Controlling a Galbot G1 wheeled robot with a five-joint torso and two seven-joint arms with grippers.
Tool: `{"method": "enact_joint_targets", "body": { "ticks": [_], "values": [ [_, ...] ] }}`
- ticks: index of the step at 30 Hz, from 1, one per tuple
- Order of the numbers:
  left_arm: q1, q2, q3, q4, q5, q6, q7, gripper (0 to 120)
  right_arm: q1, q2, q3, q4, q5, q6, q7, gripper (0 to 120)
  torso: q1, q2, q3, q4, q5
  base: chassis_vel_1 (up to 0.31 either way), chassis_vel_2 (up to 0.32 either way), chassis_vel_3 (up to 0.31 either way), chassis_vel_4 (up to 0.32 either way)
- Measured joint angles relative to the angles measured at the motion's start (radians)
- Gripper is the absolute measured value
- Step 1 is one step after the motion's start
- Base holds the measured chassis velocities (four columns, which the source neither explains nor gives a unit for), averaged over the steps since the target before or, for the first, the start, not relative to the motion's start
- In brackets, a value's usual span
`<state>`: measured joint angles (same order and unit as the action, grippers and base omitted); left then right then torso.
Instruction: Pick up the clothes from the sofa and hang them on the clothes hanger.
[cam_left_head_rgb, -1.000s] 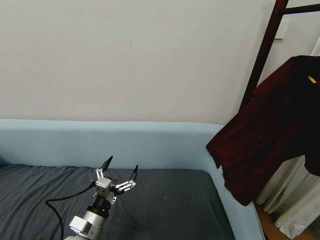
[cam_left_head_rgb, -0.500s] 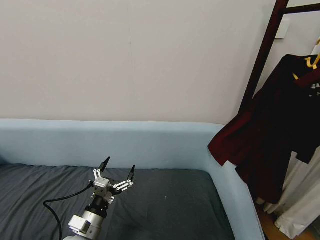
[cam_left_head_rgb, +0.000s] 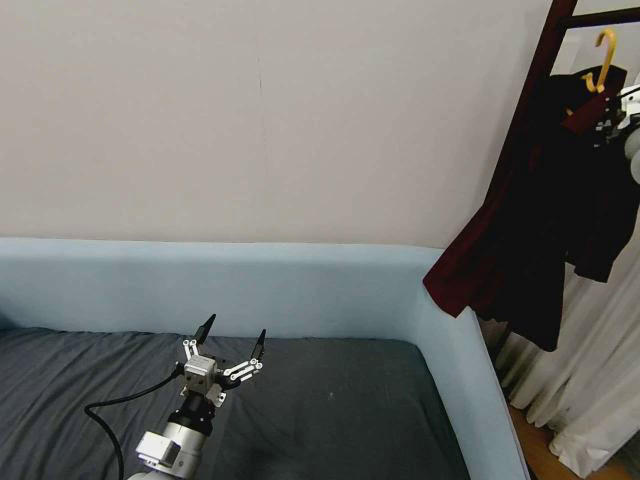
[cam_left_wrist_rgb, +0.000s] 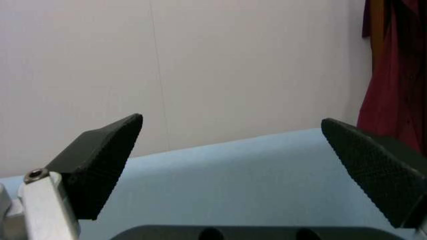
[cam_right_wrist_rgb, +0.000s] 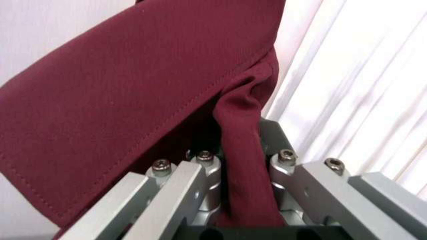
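A: Room around the left claw (cam_left_head_rgb: 236, 330)?
B: Plenty. It hovers spread wide over the grey seat cushion (cam_left_head_rgb: 340, 410), with the sofa back (cam_left_head_rgb: 300, 285) just beyond.
A: And the shirt (cam_left_head_rgb: 545, 230)?
B: Well off to its right, pinched in the right claw (cam_right_wrist_rgb: 241, 167), on a yellow hanger (cam_left_head_rgb: 604, 55) beside the rack post (cam_left_head_rgb: 525, 110), with the curtain (cam_left_head_rgb: 590, 410) behind. Cloth hides that claw's tips, and I can't tell if the hook is seated.

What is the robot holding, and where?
The right claw pinches a fold of the dark red cloth garment. The left claw is open and empty.
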<state>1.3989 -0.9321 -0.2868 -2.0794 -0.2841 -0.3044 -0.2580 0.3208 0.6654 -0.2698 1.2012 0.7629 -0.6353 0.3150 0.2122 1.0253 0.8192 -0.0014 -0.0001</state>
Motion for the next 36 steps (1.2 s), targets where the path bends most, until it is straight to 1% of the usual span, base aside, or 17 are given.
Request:
{"method": "enact_joint_targets", "body": {
  "ticks": [1, 2, 4, 5, 8, 9, 11, 15, 18, 19, 20, 23, 24, 26, 29, 36],
  "values": [
    [0.001, -0.001, -0.001, 0.000, 0.002, -0.001, -0.002, 100, 0.022, 0.019, -0.012, -0.016, 0.000, -0.011, 0.021, 7, 0.000, 0.000, 0.000, 0.0000, 0.0000, 0.000, 0.000, 0.000, 0.000],
    [0.001, -0.001, -0.001, 0.000, 0.002, -0.001, -0.002, 100, 0.022, 0.019, -0.012, -0.016, 0.000, -0.011, 0.021, 7, 0.000, 0.000, 0.000, 0.0000, 0.0000, 0.000, 0.000, 0.000, 0.000],
    [0.005, -0.003, -0.004, 0.003, 0.005, -0.003, -0.007, 100, 0.071, 0.061, -0.036, -0.059, 0.017, -0.032, 0.078, 7, 0.000, 0.000, 0.000, 0.0000, -0.0001, 0.000, 0.000, 0.000, 0.000],
    [0.005, -0.003, -0.004, 0.003, 0.005, -0.003, -0.007, 100, 0.071, 0.061, -0.036, -0.059, 0.017, -0.032, 0.078, 7, 0.000, 0.000, 0.000, 0.0000, -0.0001, 0.000, 0.000, 0.000, 0.000],
    [0.008, -0.012, -0.006, 0.008, 0.011, -0.012, -0.014, 100, 0.140, 0.134, -0.054, -0.151, 0.092, -0.039, 0.184, 7, 0.000, 0.000, 0.000, 0.0000, -0.0001, 0.000, 0.000, 0.000, 0.000],
    [0.008, -0.012, -0.006, 0.008, 0.011, -0.012, -0.014, 100, 0.140, 0.134, -0.054, -0.151, 0.092, -0.039, 0.184, 7, 0.000, 0.000, 0.000, 0.0000, -0.0001, 0.000, 0.000, 0.000, 0.000],
    [0.009, -0.016, -0.006, 0.014, 0.014, -0.017, -0.015, 100, 0.160, 0.163, -0.055, -0.180, 0.106, -0.031, 0.212, 7, 0.000, 0.000, 0.000, 0.0003, -0.0002, 0.000, 0.000, 0.000, 0.000],
    [0.005, -0.020, -0.003, 0.025, 0.016, -0.024, -0.016, 100, 0.172, 0.189, -0.061, -0.199, 0.111, -0.018, 0.235, 7, 0.000, 0.000, 0.000, -0.0003, 0.0002, 0.000, 0.000, 0.000, 0.000],
    [-0.003, -0.026, 0.004, 0.037, 0.016, -0.025, -0.016, 100, 0.191, 0.240, -0.062, -0.244, 0.140, -0.017, 0.305, 7, 0.000, 0.000, 0.000, -0.0003, 0.0000, 0.000, 0.000, 0.000, 0.000],
    [-0.003, -0.026, 0.004, 0.037, 0.016, -0.025, -0.016, 100, 0.191, 0.240, -0.062, -0.244, 0.140, -0.017, 0.305, 7, 0.000, 0.000, 0.000, -0.0003, 0.0000, 0.000, 0.000, 0.000, 0.000],
    [-0.006, -0.029, 0.008, 0.040, 0.017, -0.025, -0.016, 100, 0.195, 0.254, -0.064, -0.255, 0.150, -0.017, 0.330, 7, 0.000, 0.000, 0.000, 0.0001, 0.0000, 0.000, 0.000, 0.000, 0.000],
    [-0.009, -0.033, 0.013, 0.045, 0.017, -0.027, -0.016, 100, 0.208, 0.294, -0.066, -0.293, 0.169, -0.016, 0.390, 7, 0.000, 0.000, 0.000, 0.0001, -0.0001, 0.000, 0.000, 0.000, 0.000],
    [-0.009, -0.033, 0.013, 0.045, 0.017, -0.027, -0.016, 100, 0.208, 0.294, -0.066, -0.293, 0.169, -0.016, 0.390, 7, 0.000, 0.000, 0.000, 0.0001, -0.0001, 0.000, 0.000, 0.000, 0.000],
    [-0.010, -0.033, 0.013, 0.048, 0.017, -0.030, -0.016, 100, 0.219, 0.319, -0.065, -0.325, 0.184, -0.009, 0.418, 7, 0.000, 0.000, 0.000, -0.0001, 0.0000, 0.000, 0.000, 0.000, 0.000],
    [-0.010, -0.029, 0.011, 0.055, 0.017, -0.039, -0.018, 100, 0.228, 0.340, -0.060, -0.353, 0.190, 0.001, 0.426, 7, 0.000, 0.000, 0.000, 0.0000, -0.0001, 0.000, 0.000, 0.000, 0.000],
    [-0.012, -0.025, 0.010, 0.060, 0.017, -0.045, -0.022, 100, 0.233, 0.367, -0.030, -0.389, 0.192, 0.007, 0.431, 7, 0.000, 0.000, 0.000, -0.0002, 0.0002, 0.000, 0.000, 0.000, 0.000]
  ]
}}
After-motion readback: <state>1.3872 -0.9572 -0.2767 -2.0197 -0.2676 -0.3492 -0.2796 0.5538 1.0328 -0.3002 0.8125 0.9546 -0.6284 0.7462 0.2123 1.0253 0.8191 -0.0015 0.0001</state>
